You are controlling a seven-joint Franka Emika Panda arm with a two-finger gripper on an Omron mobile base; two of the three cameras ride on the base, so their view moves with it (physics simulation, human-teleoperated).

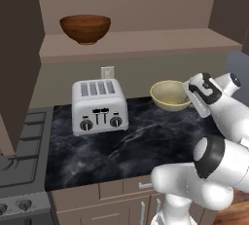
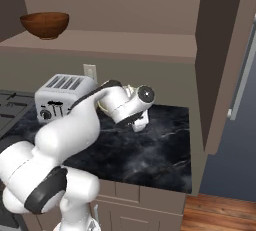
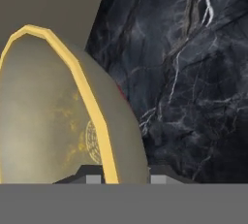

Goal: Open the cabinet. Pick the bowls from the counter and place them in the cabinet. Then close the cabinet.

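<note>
The black marble-look counter (image 1: 146,146) with white veins has a broad bare stretch in front of the silver four-slot toaster (image 1: 99,106), running to its front edge over the brown drawers. Its left edge meets the grey stove top (image 1: 24,156) with burner grates. In the right base view the slab is bare on the right, up to the open brown cabinet door (image 2: 222,60) that stands edge-on there.

The wide brown wall cabinet (image 1: 146,44) is open, its plain inner shelf exposed. The glossy reddish-brown wooden bowl (image 1: 85,28) sits upright at the shelf's left part, with open shelf stretching away to its right.

The pale cream-yellow bowl (image 1: 170,95) is at the back of the counter, right of the toaster and apart from it, close to the wall. The white arm's pincer (image 3: 120,179) is at the bowl's right rim: in the hand view the bright yellow rim runs down between the two small dark fingertips (image 3: 162,178), one on the inside of the bowl, one outside. The jaws stand narrow, closed on the rim of that bowl (whether the bowl has left the slab cannot be told).

The bowl is smooth and round, with a mottled, speckled inside and a faint circular mark at its bottom. The toaster is boxy with rounded corners, two dark knobs and levers on its front. A white wall socket (image 1: 107,72) sits behind it.
</note>
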